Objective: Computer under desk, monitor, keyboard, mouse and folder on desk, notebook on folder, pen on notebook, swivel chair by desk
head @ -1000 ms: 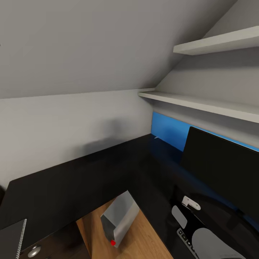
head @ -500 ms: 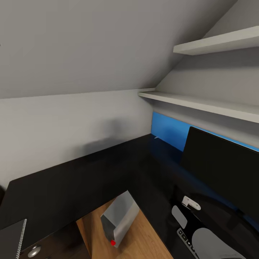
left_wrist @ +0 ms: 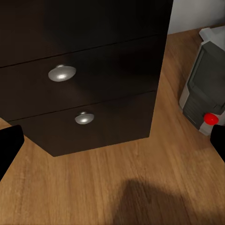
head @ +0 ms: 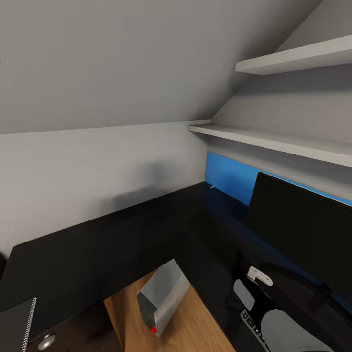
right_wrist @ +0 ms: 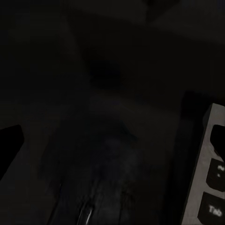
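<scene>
The glossy black desk (head: pixel 112 244) runs along the wall and turns a corner. On its right wing stands the monitor (head: pixel 303 230), black screen facing me. An end of the keyboard (head: pixel 252 322) lies in front of it beside my right arm (head: pixel 288 327). The light-grey computer (head: pixel 164 296) sits on the floor under the desk. The dark notebook (head: pixel 17 322) lies at the desk's near left. My left gripper (left_wrist: pixel 112 145) is open above the floor, facing the drawer unit (left_wrist: pixel 89 70) and the computer (left_wrist: pixel 204 89). My right gripper (right_wrist: pixel 112 140) is open over the desk top beside the keyboard (right_wrist: pixel 208 187).
Two white shelves (head: pixel 274 139) hang on the wall above the monitor, under a sloping ceiling. A blue wall panel (head: pixel 227 178) runs behind the monitor. The drawer unit has round knobs (left_wrist: pixel 62 72). Wooden floor (left_wrist: pixel 112 187) shows under the desk.
</scene>
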